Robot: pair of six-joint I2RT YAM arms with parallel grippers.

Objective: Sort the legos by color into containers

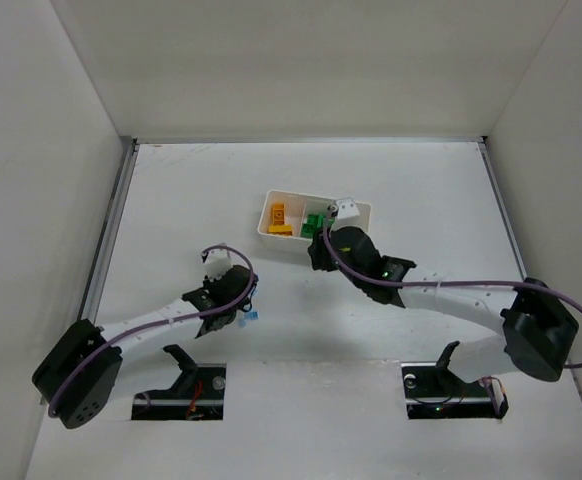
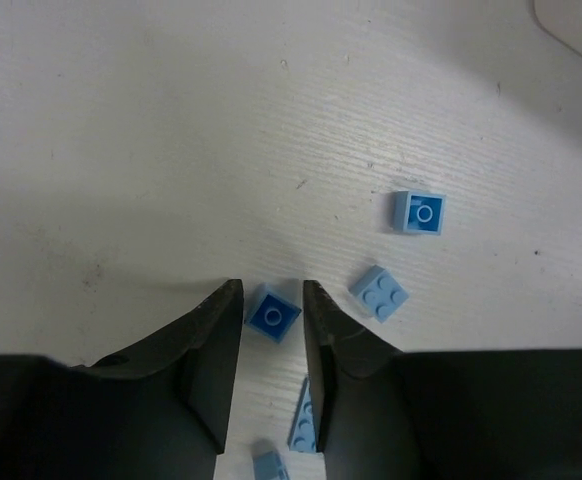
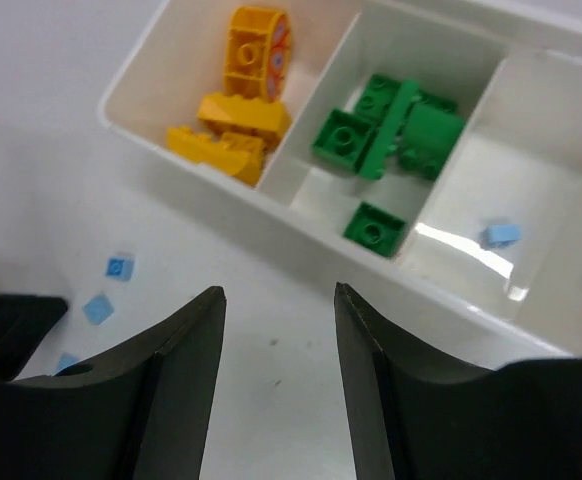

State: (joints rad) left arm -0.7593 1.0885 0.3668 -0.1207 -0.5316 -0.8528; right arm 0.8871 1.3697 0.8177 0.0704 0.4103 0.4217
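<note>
Between the fingertips of my left gripper (image 2: 272, 286) a light-blue brick (image 2: 271, 313) lies on the table, turned corner-on. The jaws stand narrowly open, with thin gaps on both sides of it. More light-blue bricks (image 2: 418, 212) (image 2: 379, 293) lie close by, and one (image 2: 304, 420) is partly hidden behind the right finger. My right gripper (image 3: 279, 290) is open and empty, just in front of the white tray (image 3: 441, 290). The tray's compartments hold yellow-orange bricks (image 3: 236, 100), green bricks (image 3: 391, 130) and one light-blue brick (image 3: 500, 235).
From above, the tray (image 1: 267, 212) sits mid-table, with my right gripper (image 1: 323, 242) at its near edge and my left gripper (image 1: 243, 312) to the lower left. Loose light-blue bricks (image 3: 119, 267) lie in front of the tray's left end. White walls enclose the table.
</note>
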